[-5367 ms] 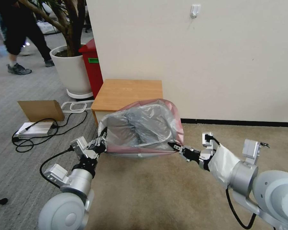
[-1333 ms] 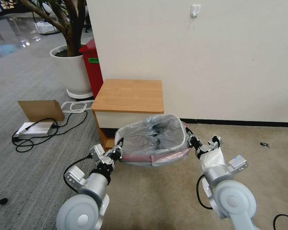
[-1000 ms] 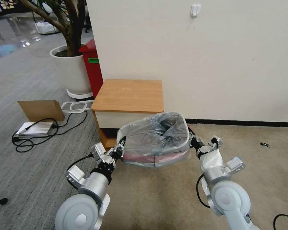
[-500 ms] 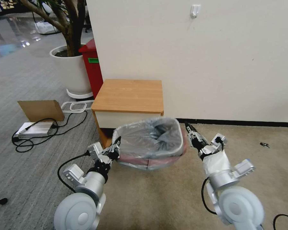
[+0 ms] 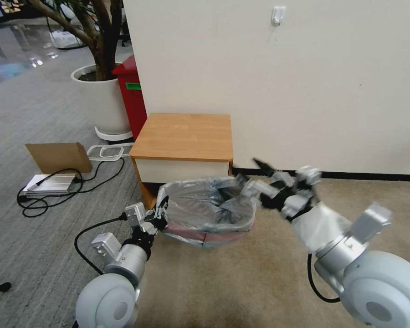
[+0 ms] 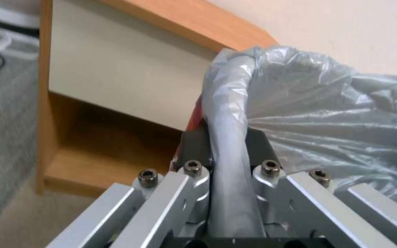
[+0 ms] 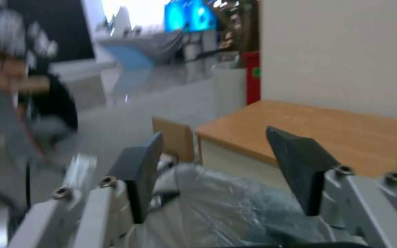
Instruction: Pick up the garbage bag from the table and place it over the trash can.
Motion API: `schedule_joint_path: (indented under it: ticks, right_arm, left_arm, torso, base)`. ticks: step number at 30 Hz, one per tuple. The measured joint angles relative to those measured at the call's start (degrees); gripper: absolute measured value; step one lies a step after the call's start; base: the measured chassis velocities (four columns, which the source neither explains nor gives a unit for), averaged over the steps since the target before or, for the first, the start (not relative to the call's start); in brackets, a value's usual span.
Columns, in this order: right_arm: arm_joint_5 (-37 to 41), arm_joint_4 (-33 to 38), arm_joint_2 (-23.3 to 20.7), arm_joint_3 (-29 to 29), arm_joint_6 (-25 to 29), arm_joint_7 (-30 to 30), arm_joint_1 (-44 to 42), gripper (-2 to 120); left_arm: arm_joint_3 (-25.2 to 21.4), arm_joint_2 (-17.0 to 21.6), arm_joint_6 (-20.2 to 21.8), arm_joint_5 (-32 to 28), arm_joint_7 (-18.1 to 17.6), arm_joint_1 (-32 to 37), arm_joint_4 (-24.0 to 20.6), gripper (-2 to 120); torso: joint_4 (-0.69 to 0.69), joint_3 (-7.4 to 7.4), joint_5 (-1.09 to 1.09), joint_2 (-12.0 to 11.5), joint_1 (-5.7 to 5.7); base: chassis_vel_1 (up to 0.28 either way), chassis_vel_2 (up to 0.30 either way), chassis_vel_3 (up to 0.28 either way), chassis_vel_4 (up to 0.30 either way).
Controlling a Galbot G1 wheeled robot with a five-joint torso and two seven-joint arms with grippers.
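Note:
The grey translucent garbage bag (image 5: 205,205) lines the trash can (image 5: 193,243), which my left gripper holds up in the air in front of the table (image 5: 182,136). The bag's pink-red band is folded down over the outside of the bin. My left gripper (image 5: 161,213) is at the bin's left edge, shut on the bag-wrapped rim (image 6: 228,103), one finger on each side of it. My right gripper (image 5: 259,180) hovers blurred above the bin's right edge. In the right wrist view it (image 7: 214,136) is open, nothing between its fingers, with the bag (image 7: 235,213) below.
The wall runs just behind the table. A tall red bin (image 5: 130,98) and a large white planter (image 5: 102,98) stand to the table's far left. A cardboard piece (image 5: 59,156), a metal box and cables (image 5: 50,184) lie on the floor at left. Open carpet lies at right.
My right gripper has let go of the bag's right rim, opened and risen above the bin. The bag is still down over the bin, as before. My left gripper keeps its hold.

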Motion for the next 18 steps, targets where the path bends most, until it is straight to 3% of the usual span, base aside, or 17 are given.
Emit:
schedule_joint_path:
  ticks: [1,4,6,8,12,14,18]
  right_arm:
    - [0.0,0.0,0.0,0.0,0.0,0.0,0.0,60]
    - [-7.6,-2.3,-5.8,-8.3,-1.6,-2.6,7.7,44]
    - [-8.1,-2.6,-6.5,-9.4,-1.9,-2.7,8.8,43]
    - [-9.4,-4.5,-8.9,-14.9,-3.8,-3.1,14.2,32]
    - [-11.2,-6.8,-10.0,-19.7,-6.0,-3.1,19.3,22]
    - [-16.8,-9.4,-10.2,-22.2,-7.1,-6.2,22.6,9]
    - [-19.6,-10.5,-10.2,-23.9,-9.1,-9.3,24.6,0]
  left_arm:
    - [0.0,0.0,0.0,0.0,0.0,0.0,0.0,7]
    - [0.3,1.2,-0.6,4.8,1.5,0.0,0.1,7]
    - [0.3,1.3,-0.7,5.4,1.7,0.0,0.1,7]
    - [0.9,1.4,-1.3,9.1,2.8,0.0,0.4,7]
    - [1.5,1.3,-1.5,11.2,3.1,-0.3,0.5,7]
    - [1.8,1.5,-1.9,13.2,3.8,-0.6,0.5,7]
    - [1.8,2.0,-2.7,15.2,4.7,-0.8,0.5,7]
  torso:
    - [0.00,0.00,0.00,0.0,0.00]
    - [0.02,0.01,0.00,0.0,0.00]
    - [0.01,0.00,0.00,0.0,0.00]
    - [0.01,0.00,0.00,0.0,0.00]
    - [0.01,0.01,-0.01,0.0,0.00]
    - [0.01,0.01,0.00,0.0,0.00]
    - [0.00,0.00,0.00,0.0,0.00]
  base:
    - [0.000,0.000,0.000,0.000]
    - [0.000,0.000,0.000,0.000]
    - [0.000,0.000,0.000,0.000]
    - [0.000,0.000,0.000,0.000]
    - [0.000,0.000,0.000,0.000]
    - [0.000,0.000,0.000,0.000]
    - [0.000,0.000,0.000,0.000]
